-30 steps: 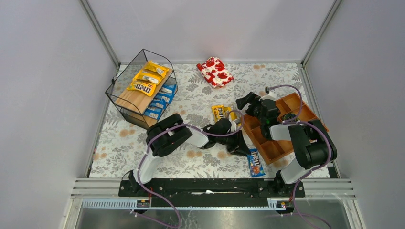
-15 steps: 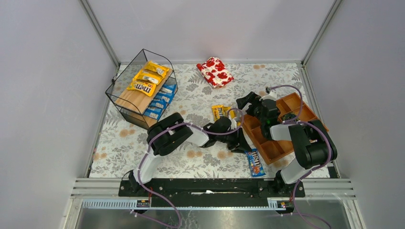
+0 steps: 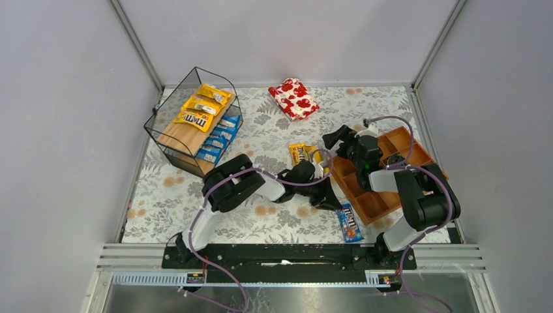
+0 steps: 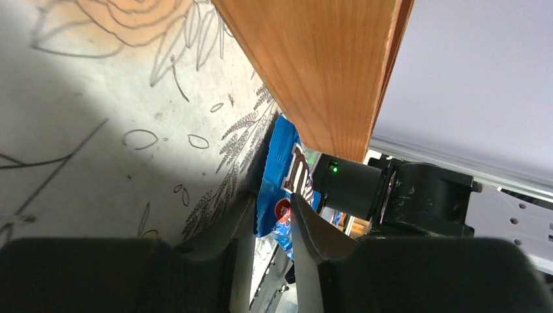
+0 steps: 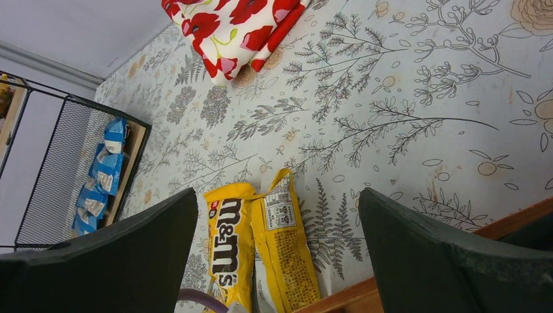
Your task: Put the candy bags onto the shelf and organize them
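Observation:
The black wire shelf stands at the back left, with yellow candy bags on its upper board and blue ones on the lower. Two yellow bags lie side by side on the cloth mid-table, seen between my right gripper's wide-open fingers, which hover above them. A blue bag lies beside the wooden tray. My left gripper is low on the cloth, jaws narrowed round this blue bag's near end. Whether they press it does not show.
The orange-brown compartment tray sits at the right, its wall close beside my left gripper. A red-and-white floral pouch lies at the back centre. The right arm's base is at the front, to the right of the blue bag.
My left gripper edged right toward the blue bag and its jaws have narrowed. The right gripper has stayed open in place.

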